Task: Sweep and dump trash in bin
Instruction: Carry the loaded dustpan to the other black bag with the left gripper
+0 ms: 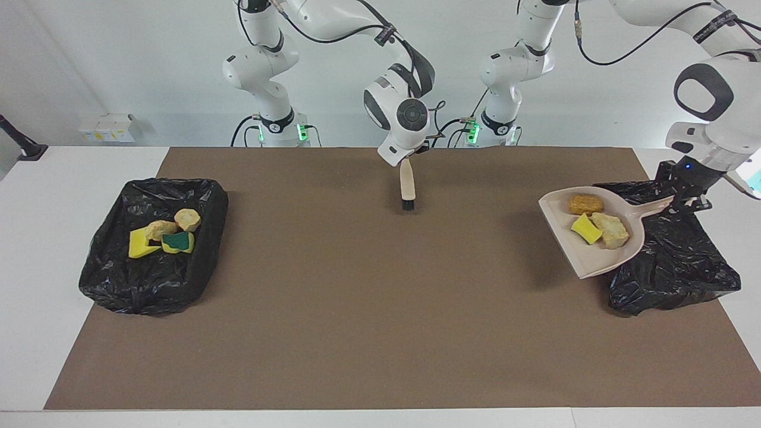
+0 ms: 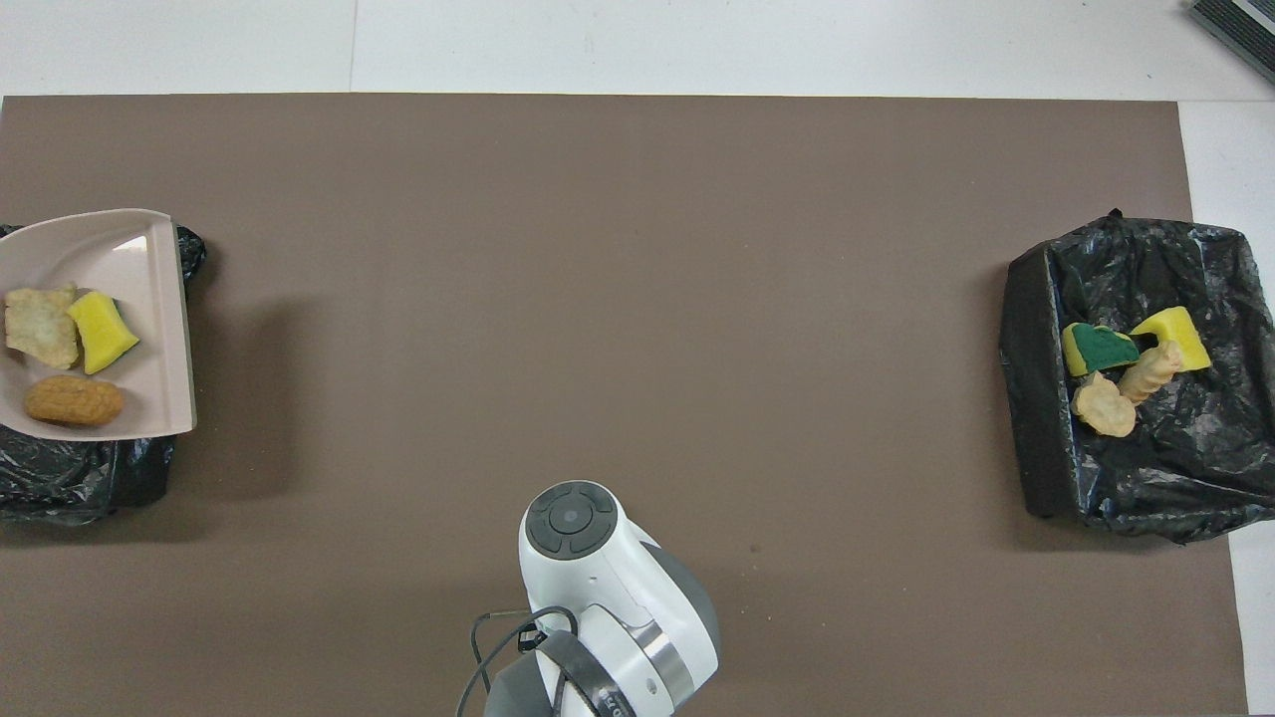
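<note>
My left gripper (image 1: 688, 201) is shut on the handle of the beige dustpan (image 1: 600, 261), held level in the air over the rim of the black-lined bin (image 1: 678, 267) at the left arm's end of the table. Three pieces of trash lie in the pan: an orange-brown chunk (image 1: 585, 204), a yellow sponge bit (image 1: 586, 229) and a pale lump (image 1: 612, 229). The overhead view shows the dustpan (image 2: 149, 299) over that bin (image 2: 50, 478). My right gripper (image 1: 409, 158) is shut on the beige brush (image 1: 407, 187), which hangs bristles down over the mat's edge nearest the robots.
A second black-lined bin (image 1: 196, 249) at the right arm's end holds several scraps (image 1: 163, 235). The brown mat (image 1: 357, 297) covers the table between the two bins. The right arm's wrist (image 2: 598, 578) fills the bottom middle of the overhead view.
</note>
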Controlling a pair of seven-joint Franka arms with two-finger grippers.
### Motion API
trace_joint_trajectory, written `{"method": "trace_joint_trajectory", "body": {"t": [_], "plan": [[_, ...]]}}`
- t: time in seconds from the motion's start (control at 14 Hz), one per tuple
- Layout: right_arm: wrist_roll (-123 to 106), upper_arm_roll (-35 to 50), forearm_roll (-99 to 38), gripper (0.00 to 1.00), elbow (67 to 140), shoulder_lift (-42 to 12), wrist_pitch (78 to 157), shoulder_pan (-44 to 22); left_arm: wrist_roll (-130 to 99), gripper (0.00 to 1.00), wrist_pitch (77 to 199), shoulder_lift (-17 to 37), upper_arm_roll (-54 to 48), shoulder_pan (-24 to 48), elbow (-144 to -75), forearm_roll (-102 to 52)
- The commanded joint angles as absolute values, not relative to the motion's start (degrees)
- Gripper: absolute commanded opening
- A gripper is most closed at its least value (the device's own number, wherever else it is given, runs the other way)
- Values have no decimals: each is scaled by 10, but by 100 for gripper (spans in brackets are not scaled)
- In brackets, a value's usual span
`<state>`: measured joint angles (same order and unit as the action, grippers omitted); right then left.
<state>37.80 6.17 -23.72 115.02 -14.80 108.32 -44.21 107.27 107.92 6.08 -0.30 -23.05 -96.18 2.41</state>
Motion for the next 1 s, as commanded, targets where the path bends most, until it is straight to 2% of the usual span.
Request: {"method": "trace_joint_trajectory", "body": {"t": [0.0, 0.29, 0.5, 0.64, 0.93], "plan": [[384, 61, -241, 100, 1136, -140, 1051, -438, 1098, 0, 1084, 60, -9, -264, -950, 37], [387, 55, -233, 100, 1095, -134, 1005, -432, 1088, 0, 1125, 52, 1, -260, -954, 147], [373, 56, -155, 100, 1057, -134, 1007, -426, 1082, 0, 1169, 47, -1, -259, -971, 218], [324, 56, -144, 100, 1020, -132, 999, -396, 1010, 0, 1208, 35, -1, -250, -999, 295], [193, 55, -92, 100, 1006, -84, 977, -312, 924, 0, 1210, 21, -1, -226, -1020, 391]]}}
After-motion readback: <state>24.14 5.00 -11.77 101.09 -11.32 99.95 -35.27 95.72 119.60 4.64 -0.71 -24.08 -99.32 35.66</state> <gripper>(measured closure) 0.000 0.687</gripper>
